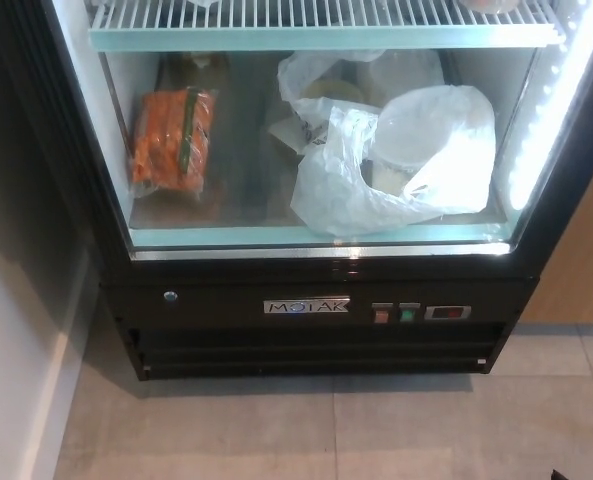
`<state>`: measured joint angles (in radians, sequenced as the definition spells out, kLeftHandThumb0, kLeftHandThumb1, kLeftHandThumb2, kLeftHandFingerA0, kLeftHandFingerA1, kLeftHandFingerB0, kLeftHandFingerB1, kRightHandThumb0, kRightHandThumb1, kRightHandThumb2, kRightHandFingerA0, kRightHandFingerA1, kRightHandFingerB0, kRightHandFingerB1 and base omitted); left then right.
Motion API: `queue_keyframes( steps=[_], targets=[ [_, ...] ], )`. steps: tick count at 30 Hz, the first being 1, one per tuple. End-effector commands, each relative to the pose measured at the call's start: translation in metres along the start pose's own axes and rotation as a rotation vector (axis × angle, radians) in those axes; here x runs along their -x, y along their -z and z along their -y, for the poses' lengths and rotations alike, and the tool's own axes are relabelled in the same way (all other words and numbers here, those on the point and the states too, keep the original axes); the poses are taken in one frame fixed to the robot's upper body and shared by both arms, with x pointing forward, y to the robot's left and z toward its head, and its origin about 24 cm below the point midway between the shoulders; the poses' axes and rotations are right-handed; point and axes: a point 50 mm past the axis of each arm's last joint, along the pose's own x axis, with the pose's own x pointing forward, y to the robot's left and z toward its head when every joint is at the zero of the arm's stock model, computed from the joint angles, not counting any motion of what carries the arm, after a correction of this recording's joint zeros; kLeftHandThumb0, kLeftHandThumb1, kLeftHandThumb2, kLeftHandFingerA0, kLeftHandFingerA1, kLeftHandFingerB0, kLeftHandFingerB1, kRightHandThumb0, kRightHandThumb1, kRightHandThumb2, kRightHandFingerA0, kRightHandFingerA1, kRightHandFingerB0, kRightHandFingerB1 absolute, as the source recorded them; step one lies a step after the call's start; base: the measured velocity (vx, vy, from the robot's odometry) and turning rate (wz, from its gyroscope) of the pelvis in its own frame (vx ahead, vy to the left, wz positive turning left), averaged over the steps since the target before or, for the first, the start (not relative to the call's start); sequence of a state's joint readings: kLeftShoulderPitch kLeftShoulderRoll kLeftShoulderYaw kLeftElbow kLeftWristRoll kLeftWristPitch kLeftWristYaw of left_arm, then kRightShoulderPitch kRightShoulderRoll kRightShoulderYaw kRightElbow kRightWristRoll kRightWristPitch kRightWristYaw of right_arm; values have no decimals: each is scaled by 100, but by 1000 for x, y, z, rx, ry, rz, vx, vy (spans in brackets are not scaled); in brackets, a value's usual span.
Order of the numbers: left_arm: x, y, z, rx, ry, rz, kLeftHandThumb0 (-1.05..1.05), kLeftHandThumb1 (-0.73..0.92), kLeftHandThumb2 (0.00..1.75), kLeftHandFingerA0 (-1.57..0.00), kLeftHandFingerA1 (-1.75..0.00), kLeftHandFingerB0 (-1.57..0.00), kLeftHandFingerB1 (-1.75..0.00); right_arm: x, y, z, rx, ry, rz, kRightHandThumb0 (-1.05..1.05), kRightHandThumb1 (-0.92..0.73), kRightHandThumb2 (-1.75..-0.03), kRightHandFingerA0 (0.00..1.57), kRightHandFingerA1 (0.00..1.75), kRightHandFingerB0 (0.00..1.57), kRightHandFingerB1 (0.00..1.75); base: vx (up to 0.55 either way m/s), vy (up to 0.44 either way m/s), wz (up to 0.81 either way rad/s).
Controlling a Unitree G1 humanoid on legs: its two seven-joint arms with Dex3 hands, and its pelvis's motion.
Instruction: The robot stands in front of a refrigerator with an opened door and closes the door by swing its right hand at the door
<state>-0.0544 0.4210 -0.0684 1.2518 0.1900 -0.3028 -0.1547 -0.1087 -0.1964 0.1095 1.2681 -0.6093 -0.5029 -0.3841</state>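
The black refrigerator (306, 305) fills the upper part of the head view, its lit inside showing. No separate door leaf shows in this frame, and I cannot tell whether glass lies across the front. On its bottom shelf lie an orange packet (171, 140) at the left and white plastic bags (406, 160) at the right. Only a dark fingertip of my right hand shows, at the bottom edge at the right.
A white wire shelf (316, 20) runs across the top. A bright light strip (551, 120) lines the refrigerator's right side. A wooden panel (586, 260) stands to the right, a white wall (16, 350) to the left. Grey floor tiles (326, 430) lie in front.
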Motion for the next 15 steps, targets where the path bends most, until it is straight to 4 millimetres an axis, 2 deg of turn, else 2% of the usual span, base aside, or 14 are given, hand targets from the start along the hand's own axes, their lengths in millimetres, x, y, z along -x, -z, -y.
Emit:
queue_keyframes(
  steps=[1, 6, 7, 8, 10, 11, 12, 13, 14, 15],
  targets=[
    [4, 11, 4, -23, 7, -28, -27, 65, 115, -7, -50, -7, -49, 5, 28, -2, -230, -156, -266, -79, -73, -113, 1, 40, 0, 20, 0, 0, 0],
    [4, 11, 4, -20, 7, -27, -27, 65, 115, -7, -50, -7, -49, 5, 29, -1, -238, -162, -271, -79, -73, -113, 1, 40, 0, 20, 0, 0, 0],
    [4, 9, 3, -34, 6, -26, -53, 92, 70, -26, -34, -20, -31, 4, 28, -1, -255, -163, -268, -80, -72, -112, 2, 42, 0, 21, 0, 0, 0],
    [4, 9, 2, -44, 1, -22, -27, 64, 114, -8, -50, -8, -49, 4, 28, -1, -264, -169, -269, -80, -71, -112, 1, 41, 0, 21, 0, 0, 0],
    [4, 9, 1, -47, 0, -21, -27, 64, 114, -8, -50, -8, -49, 4, 28, -1, -266, -173, -271, -80, -71, -112, 1, 41, 0, 21, 0, 0, 0],
    [4, 9, 1, -44, -1, -20, -52, 92, 70, -26, -35, -21, -32, 4, 28, -2, -271, -176, -271, -80, -71, -112, 1, 41, 0, 21, 0, 0, 0],
    [4, 10, 1, -40, -2, -17, -52, 92, 70, -26, -35, -21, -32, 4, 28, -2, -276, -179, -271, -80, -71, -112, 1, 41, 0, 21, 0, 0, 0],
    [4, 10, 1, -40, -3, -16, -52, 92, 70, -26, -35, -21, -32, 4, 28, -2, -273, -181, -271, -81, -71, -112, 2, 41, 0, 20, 0, 0, 0],
    [4, 9, 1, -41, -2, -18, -27, 65, 115, -8, -49, -8, -49, 4, 27, -2, -272, -184, -271, -82, -71, -112, 2, 43, 0, 21, 0, 0, 0],
    [4, 9, 1, -42, -2, -20, -27, 65, 115, -8, -49, -8, -49, 4, 27, -2, -273, -186, -271, -82, -71, -112, 2, 43, 0, 21, 0, 0, 0]
  ],
)
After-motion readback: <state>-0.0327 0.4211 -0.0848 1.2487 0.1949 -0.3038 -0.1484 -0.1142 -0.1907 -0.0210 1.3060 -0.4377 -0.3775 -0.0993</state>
